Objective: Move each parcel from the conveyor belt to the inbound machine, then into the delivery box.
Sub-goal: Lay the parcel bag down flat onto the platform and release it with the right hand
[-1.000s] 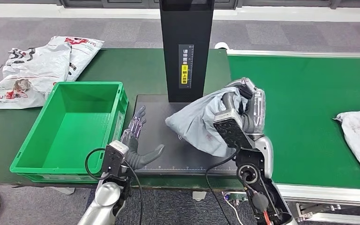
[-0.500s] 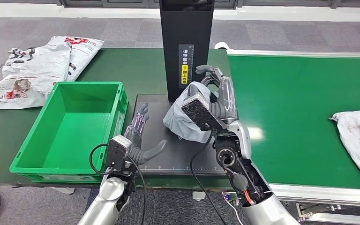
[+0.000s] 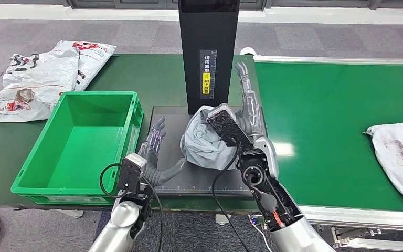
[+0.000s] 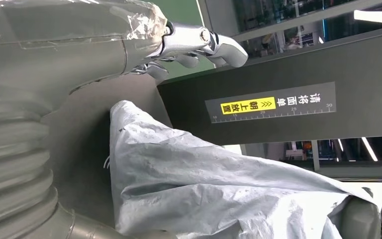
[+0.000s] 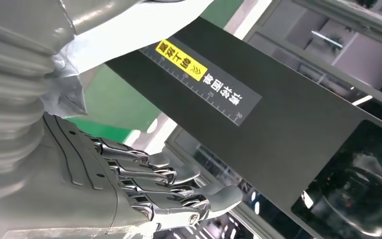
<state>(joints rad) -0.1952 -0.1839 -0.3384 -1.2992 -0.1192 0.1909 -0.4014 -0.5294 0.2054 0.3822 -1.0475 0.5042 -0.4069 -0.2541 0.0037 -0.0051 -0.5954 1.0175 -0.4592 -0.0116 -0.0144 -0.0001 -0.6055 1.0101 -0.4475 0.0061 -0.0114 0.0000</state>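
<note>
parcel: grey bag (image 3: 203,144) lies crumpled on the black machine plate (image 3: 170,121), at the foot of the column | right hand (image 3: 247,100): fingers spread, empty, at its 2 o'clock | left hand (image 3: 155,152): spread, empty, at its 9 o'clock, between bag and green box (image 3: 131,121), so better placed

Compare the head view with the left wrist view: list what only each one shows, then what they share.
Head view alone: the green box, the white bags on the table behind it, and the green belt with another parcel.

Left wrist view alone: lit glass panels behind the tower.

Both: the grey parcel on the black platform, the tower's yellow label, and both hands.
</note>
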